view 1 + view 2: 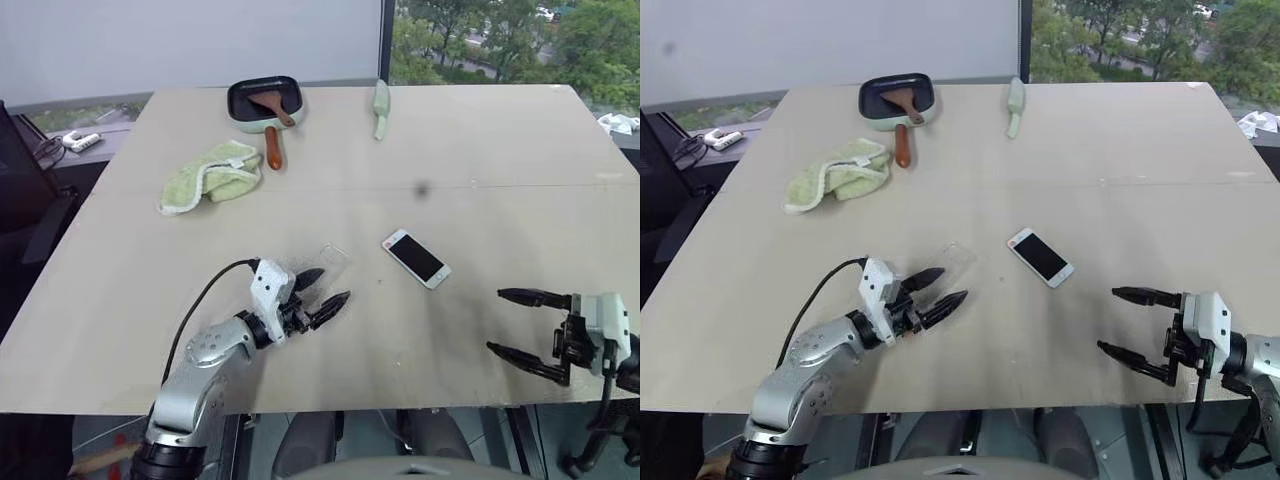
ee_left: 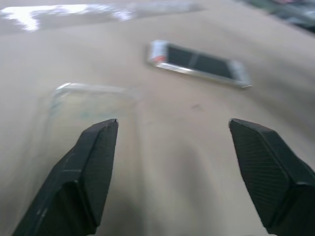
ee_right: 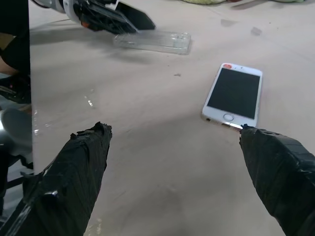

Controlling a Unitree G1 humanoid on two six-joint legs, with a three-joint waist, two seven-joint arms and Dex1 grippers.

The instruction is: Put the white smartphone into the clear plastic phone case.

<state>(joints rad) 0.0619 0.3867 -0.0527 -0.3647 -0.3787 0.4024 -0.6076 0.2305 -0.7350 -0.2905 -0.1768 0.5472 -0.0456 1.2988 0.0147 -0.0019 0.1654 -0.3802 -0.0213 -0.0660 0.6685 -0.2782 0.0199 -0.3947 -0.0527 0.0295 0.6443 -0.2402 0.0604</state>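
Note:
The white smartphone lies flat and screen up on the table, right of centre. The clear plastic phone case lies flat to its left, apart from it. My left gripper hovers at the near end of the case, open, with nothing between its fingers; in the left wrist view the case sits just ahead of one finger and the phone lies farther off. My right gripper stands open near the table's front right, short of the phone, holding nothing.
A green cloth lies at the back left. Behind it sits a dark pan with a wooden spatula, and a pale green utensil lies to its right. The table's front edge runs just below both grippers.

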